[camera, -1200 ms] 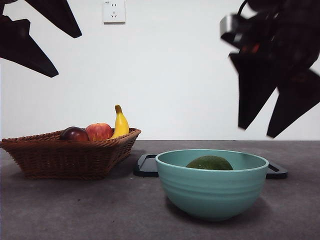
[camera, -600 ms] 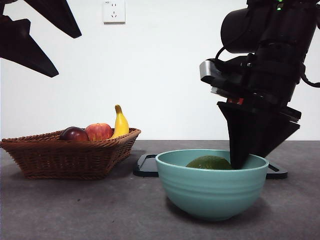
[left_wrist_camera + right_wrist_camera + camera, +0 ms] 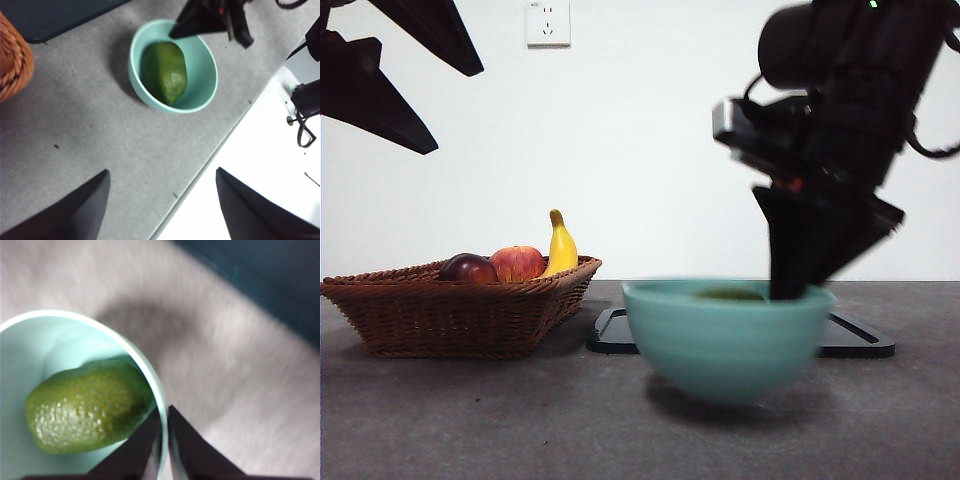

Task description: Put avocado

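The dark green avocado (image 3: 87, 407) lies inside the teal bowl (image 3: 725, 345); only its top (image 3: 730, 295) shows over the rim in the front view. My right gripper (image 3: 164, 425) is shut on the bowl's rim (image 3: 145, 370), one jaw inside next to the avocado and one outside. In the front view the right gripper (image 3: 788, 290) comes down at the bowl's right side, and the bowl looks blurred and slightly raised. My left gripper (image 3: 162, 172) hangs open high above the table, looking down on the bowl (image 3: 200, 95) and avocado (image 3: 165, 72).
A wicker basket (image 3: 460, 310) at the left holds a banana (image 3: 561, 245), a red apple (image 3: 518, 263) and a dark red fruit (image 3: 468, 268). A black tray (image 3: 860, 340) lies flat behind the bowl. The table's edge (image 3: 200, 175) runs near the bowl.
The right arm came down from high at the right to the bowl's rim and shut on it. The bowl has now shifted left and up a little, with the avocado inside.
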Tool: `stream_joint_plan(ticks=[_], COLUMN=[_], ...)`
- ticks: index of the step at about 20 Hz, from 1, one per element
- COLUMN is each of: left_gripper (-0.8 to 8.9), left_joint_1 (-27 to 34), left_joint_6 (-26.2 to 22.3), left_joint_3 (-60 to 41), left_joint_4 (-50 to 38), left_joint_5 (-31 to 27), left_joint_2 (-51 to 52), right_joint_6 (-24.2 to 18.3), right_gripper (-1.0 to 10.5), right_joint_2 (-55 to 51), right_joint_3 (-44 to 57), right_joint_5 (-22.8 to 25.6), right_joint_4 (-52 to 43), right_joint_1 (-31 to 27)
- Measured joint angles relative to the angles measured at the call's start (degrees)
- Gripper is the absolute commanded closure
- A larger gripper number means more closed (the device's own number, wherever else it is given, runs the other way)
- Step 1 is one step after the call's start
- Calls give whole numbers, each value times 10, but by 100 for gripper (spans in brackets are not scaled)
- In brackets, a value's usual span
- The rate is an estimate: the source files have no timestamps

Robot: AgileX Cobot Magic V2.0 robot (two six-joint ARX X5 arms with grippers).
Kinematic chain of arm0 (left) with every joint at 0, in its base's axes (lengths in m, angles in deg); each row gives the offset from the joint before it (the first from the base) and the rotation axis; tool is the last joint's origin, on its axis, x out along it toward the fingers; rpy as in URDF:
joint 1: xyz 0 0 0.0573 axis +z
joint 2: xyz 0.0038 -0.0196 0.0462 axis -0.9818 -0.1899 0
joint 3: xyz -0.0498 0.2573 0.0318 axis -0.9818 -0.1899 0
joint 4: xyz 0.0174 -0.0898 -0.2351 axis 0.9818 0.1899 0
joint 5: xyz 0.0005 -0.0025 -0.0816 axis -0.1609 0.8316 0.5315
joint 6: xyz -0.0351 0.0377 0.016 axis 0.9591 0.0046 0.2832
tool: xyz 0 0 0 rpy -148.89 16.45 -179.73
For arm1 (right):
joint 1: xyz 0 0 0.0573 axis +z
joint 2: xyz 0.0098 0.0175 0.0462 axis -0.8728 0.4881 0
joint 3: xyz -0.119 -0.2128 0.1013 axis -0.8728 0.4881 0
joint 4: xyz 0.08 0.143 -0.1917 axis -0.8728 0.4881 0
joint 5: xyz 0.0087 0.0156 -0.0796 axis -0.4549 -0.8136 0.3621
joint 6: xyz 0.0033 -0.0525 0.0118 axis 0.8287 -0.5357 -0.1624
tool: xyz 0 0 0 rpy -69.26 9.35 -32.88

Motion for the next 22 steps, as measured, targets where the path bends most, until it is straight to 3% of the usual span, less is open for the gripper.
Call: stream_joint_plan(ticks=[7, 14, 22], left_gripper=[472, 472, 472], left_joint_1=[0, 0, 0], left_joint_6=[-2, -2, -2], left_joint_3=[0, 0, 0], left_joint_4=[0, -1, -1], left_joint_5=[0, 0, 0], left_joint_2=[0, 0, 0], right_joint_6=[1, 1, 1], right_gripper=[935, 936, 936], right_joint_2=[4, 151, 226], right_joint_3=[-107, -251, -269], right_joint_5=[22, 22, 22], right_joint_4=[-9, 2, -5], right_joint_1=[-46, -114, -124])
